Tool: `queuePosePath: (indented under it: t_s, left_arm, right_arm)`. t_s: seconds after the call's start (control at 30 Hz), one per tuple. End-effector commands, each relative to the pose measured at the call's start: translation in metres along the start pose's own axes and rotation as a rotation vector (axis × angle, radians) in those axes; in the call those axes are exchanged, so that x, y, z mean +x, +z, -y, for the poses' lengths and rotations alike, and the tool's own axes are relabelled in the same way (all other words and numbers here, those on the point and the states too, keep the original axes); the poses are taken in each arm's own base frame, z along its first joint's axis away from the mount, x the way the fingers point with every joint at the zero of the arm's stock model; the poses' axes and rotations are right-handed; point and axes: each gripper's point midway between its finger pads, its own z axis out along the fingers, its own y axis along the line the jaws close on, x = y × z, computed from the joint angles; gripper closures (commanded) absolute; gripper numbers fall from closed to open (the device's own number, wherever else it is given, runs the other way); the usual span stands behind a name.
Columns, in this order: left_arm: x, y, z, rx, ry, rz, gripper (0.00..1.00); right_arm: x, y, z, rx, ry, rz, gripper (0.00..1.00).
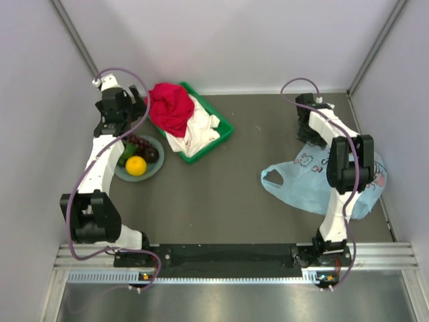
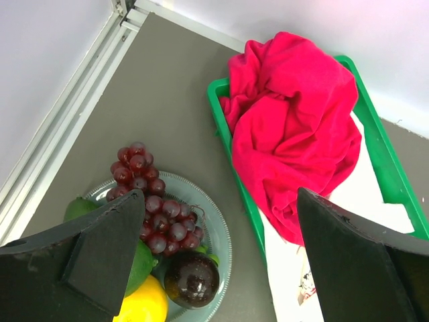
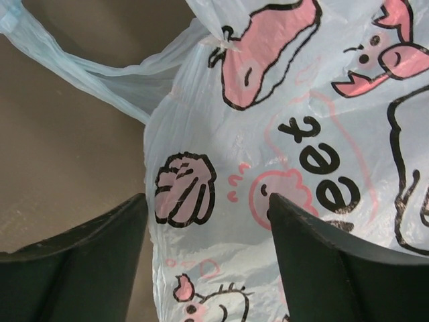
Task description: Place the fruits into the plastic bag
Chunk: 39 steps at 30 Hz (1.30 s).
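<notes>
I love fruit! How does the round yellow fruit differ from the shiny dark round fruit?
The round yellow fruit is bright; the shiny dark round fruit is blackish and glossy. The yellow one looks bigger than the dark one. Both sit on the grey-green plate.

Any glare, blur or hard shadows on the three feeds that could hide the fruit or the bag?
Top view: even light, soft shadows, bag pale but readable. Left wrist: grapes sharp, small highlight on the dark round fruit, fingers black silhouettes. Right wrist: bag print crisp, no glare.
</notes>
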Motion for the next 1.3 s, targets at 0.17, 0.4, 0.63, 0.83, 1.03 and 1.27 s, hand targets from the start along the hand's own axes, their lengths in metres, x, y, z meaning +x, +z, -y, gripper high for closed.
queuePosePath:
  t_s: [0.17,0.4,0.63,0.83,1.03,1.27]
  left_arm:
    - [-0.028,-0.009,0.016,0.072,-0.050,0.078,0.01]
    - [-0.027,-0.010,0.020,0.098,-0.038,0.071,0.01]
    - [-0.023,-0.016,0.065,0.367,0.035,0.056,0.01]
    - [-0.017,-0.039,0.121,0.727,0.071,0.040,0.01]
    - [0.007,-0.055,0.166,0.933,0.101,-0.057,0.01]
    - [0.041,-0.089,0.225,1.160,0.146,-0.177,0.01]
  right_arm:
    - [0.001,-0.011,-0.006,-0.109,-0.026,0.050,0.49]
    - [0.002,-0.028,-0.014,-0.198,-0.020,0.056,0.80]
    - [-0.052,-0.105,-0.043,-0.414,-0.087,0.247,1.00]
    - [-0.088,-0.190,-0.077,-0.758,-0.115,0.396,1.00]
    - [-0.091,-0.234,-0.087,-0.936,-0.146,0.426,1.00]
    - [-0.077,-0.281,-0.092,-1.148,-0.212,0.421,1.00]
